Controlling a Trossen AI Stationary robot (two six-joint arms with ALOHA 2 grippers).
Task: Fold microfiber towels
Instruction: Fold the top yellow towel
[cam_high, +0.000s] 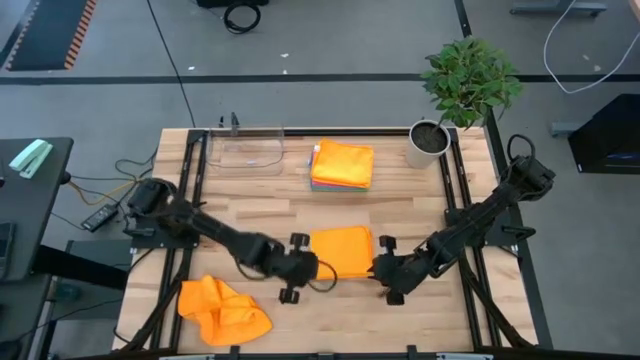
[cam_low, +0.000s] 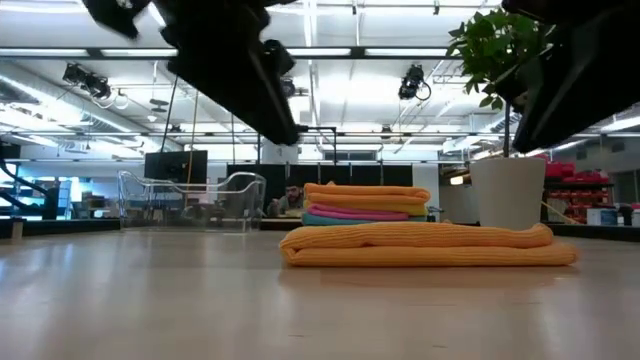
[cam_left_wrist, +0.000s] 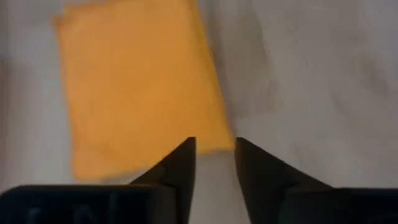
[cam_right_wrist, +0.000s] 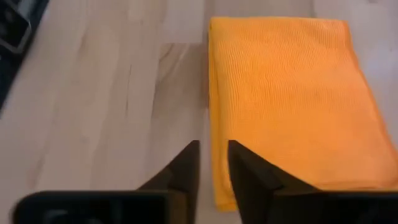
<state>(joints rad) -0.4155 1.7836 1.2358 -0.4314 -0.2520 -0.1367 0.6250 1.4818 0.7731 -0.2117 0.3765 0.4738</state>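
A folded orange microfiber towel (cam_high: 342, 250) lies flat on the wooden table's middle (cam_low: 430, 245). My left gripper (cam_high: 316, 266) hovers just off its left edge, fingers a little apart (cam_left_wrist: 215, 152) with nothing between them. My right gripper (cam_high: 379, 268) hovers just off its right edge, fingers narrowly apart (cam_right_wrist: 213, 152) and also empty. In the low view both arms hang above the table, clear of the towel. A crumpled orange towel (cam_high: 222, 310) lies at the near left. A stack of folded towels (cam_high: 342, 165) sits at the far middle.
A clear plastic tray (cam_high: 245, 150) stands at the far left, and a white pot with a green plant (cam_high: 428, 143) at the far right. Bare wood shows between the folded towel and the table's near edge (cam_high: 340, 335).
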